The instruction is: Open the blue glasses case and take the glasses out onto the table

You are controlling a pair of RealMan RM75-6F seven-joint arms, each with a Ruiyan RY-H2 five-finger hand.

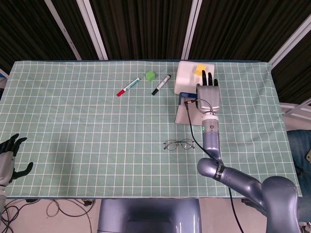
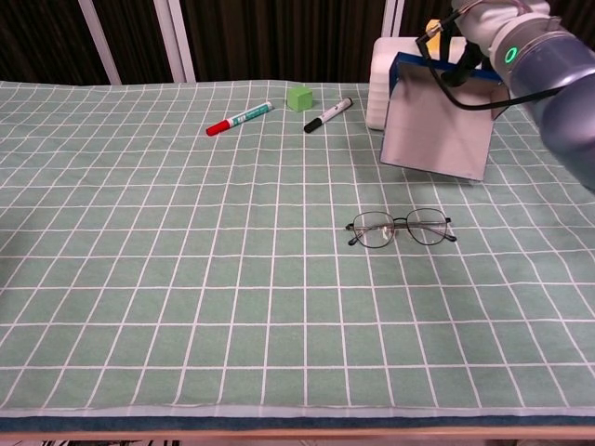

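Note:
The thin-framed glasses (image 1: 179, 144) (image 2: 402, 229) lie folded on the green checked cloth, nothing touching them. My right hand (image 1: 208, 94) (image 2: 502, 23) grips the top edge of the blue glasses case (image 1: 187, 114) (image 2: 437, 121) and holds it off the table, up and to the right of the glasses. The case hangs tilted, and its grey inner face shows in the chest view. Low at the left edge, off the table, my left hand (image 1: 8, 155) has its fingers spread and holds nothing.
A white box (image 1: 187, 77) (image 2: 381, 74) with a yellow block (image 1: 199, 69) on top stands just behind the case. A black marker (image 1: 161, 84) (image 2: 328, 114), a green cube (image 1: 150, 75) (image 2: 298, 98) and a red marker (image 1: 128, 87) (image 2: 239, 118) lie at the back centre.

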